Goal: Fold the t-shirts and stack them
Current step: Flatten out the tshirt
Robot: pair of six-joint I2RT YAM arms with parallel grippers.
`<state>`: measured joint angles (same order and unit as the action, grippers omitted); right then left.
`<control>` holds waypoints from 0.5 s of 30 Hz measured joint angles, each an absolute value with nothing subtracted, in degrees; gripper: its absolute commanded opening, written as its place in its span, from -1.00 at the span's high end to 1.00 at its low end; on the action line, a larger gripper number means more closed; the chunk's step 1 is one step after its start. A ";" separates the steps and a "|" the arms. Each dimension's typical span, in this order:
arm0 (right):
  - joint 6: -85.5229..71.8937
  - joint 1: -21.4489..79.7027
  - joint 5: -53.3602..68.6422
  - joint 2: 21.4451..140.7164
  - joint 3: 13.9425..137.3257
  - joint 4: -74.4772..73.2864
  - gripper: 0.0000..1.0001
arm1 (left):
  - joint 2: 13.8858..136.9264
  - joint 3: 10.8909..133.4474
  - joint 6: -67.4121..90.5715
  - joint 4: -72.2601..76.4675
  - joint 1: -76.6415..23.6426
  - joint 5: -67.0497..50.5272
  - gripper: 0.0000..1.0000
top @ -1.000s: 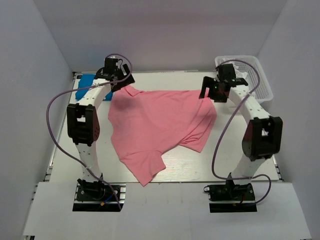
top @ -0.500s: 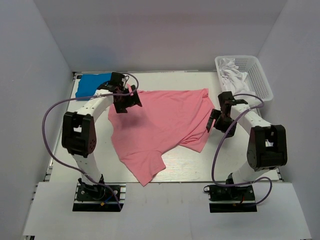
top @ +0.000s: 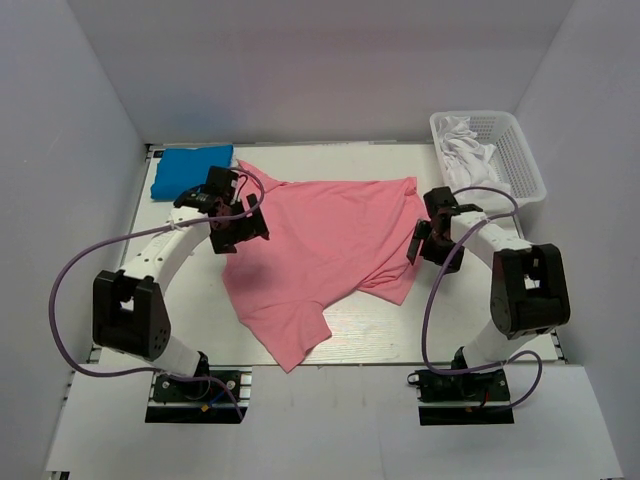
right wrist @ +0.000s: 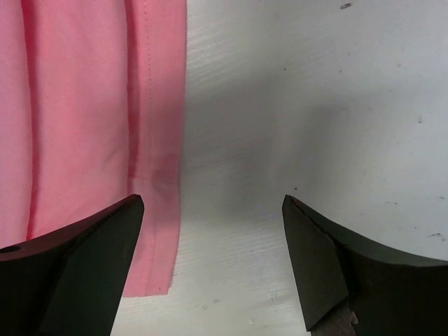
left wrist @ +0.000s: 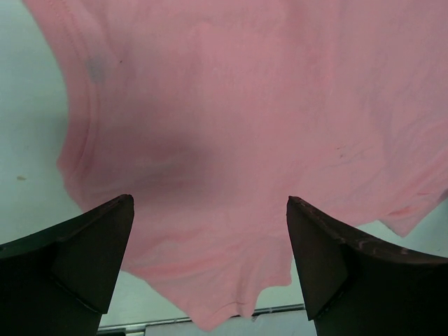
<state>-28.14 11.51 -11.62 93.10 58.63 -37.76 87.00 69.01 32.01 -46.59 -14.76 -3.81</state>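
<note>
Mia: Left gripper (top: pixel 238 228) and right gripper (top: pixel 425 240) both sit lower in the top view than a second ago. They were up by the back wall. Now they hang over the two sides of the pink shirt (top: pixel 325 250).

Ben: Where is everything?

Mia: The white table (top: pixel 450 325) fills the middle. The pink shirt lies spread open in the middle of it. The basket (top: pixel 528 170) sits at the upper right with white cloth (top: pixel 465 150) in it. The blue shirt (top: pixel 190 165) is a small folded square at the upper left, apart from the pink one.

Ben: And the fingers?

Mia: Both pairs are spread wide and hold nothing. The right pair has one finger (right wrist: pixel 70 273) over the pink edge and the other over bare table.

Ben: How do they do this well?

Mia: I think they are about to grab the shirt to fold it. The right one should drop straight down and pinch just that edge. The left one is mostly over cloth, so it should find the side edge first. Then both should lift together so the shirt stays smooth.

Ben: What else is different?

Mia: The blue shirt shows almost whole now. It was partly hidden before. The pink shirt's top right corner is in plain sight too.
</note>
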 measured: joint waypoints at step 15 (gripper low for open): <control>-32.16 16.43 -13.13 97.21 58.15 -34.76 0.07 | 83.11 70.28 32.18 -57.08 -14.81 0.95 -1.00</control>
<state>-32.16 16.43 -13.13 97.21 58.15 -34.76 83.11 70.28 32.18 -57.08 -14.81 0.95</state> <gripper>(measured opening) 0.503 0.995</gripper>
